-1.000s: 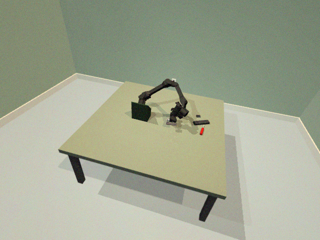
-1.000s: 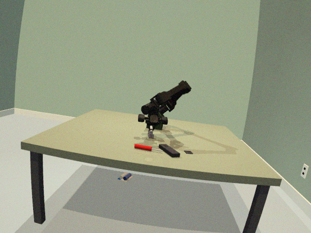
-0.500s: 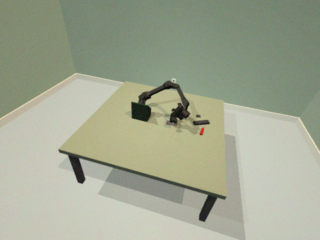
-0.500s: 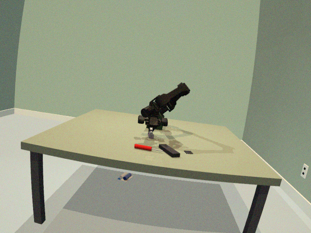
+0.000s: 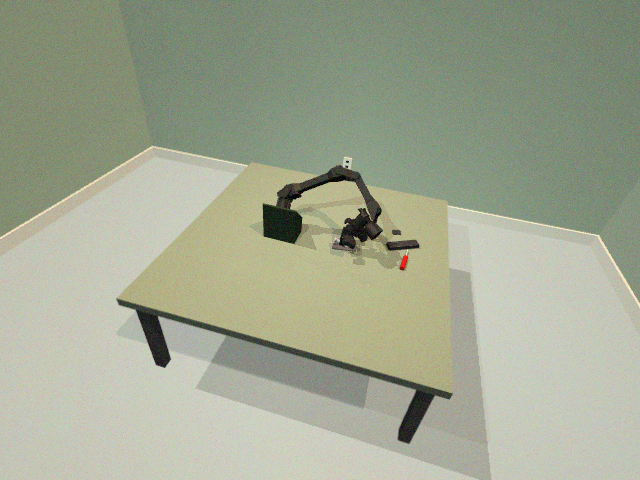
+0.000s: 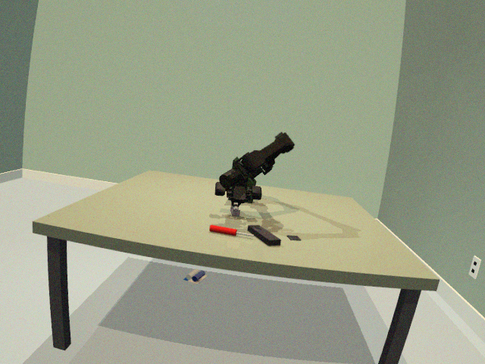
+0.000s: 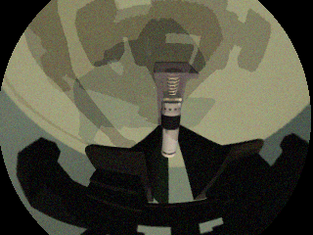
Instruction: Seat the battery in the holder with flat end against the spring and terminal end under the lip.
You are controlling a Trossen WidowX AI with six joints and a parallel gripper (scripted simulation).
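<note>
My jaws (image 5: 347,241) (image 6: 235,204) grip a smooth white cylindrical battery (image 7: 169,142) with a black band at the boxy, purplish-gray holder (image 5: 341,248) (image 6: 235,212) (image 7: 172,67), near its coiled metal spring (image 7: 173,85), on a matte olive surface (image 5: 258,289) (image 6: 136,219) (image 7: 274,93); a glossy red round-handled screwdriver (image 5: 403,262) (image 6: 223,230) lies beside a dark rectangular block (image 5: 403,244) (image 6: 264,235); whether the battery is seated, I cannot tell

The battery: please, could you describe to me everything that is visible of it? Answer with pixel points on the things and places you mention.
The battery (image 7: 170,128) is a slim cylinder, white with a black band and dark marks near its spring-side end. It looks smooth. The gripper (image 7: 168,128) holds it, over or partly in the holder (image 7: 159,105), lined up with the coil spring (image 7: 172,85). Full seating cannot be judged.
</note>
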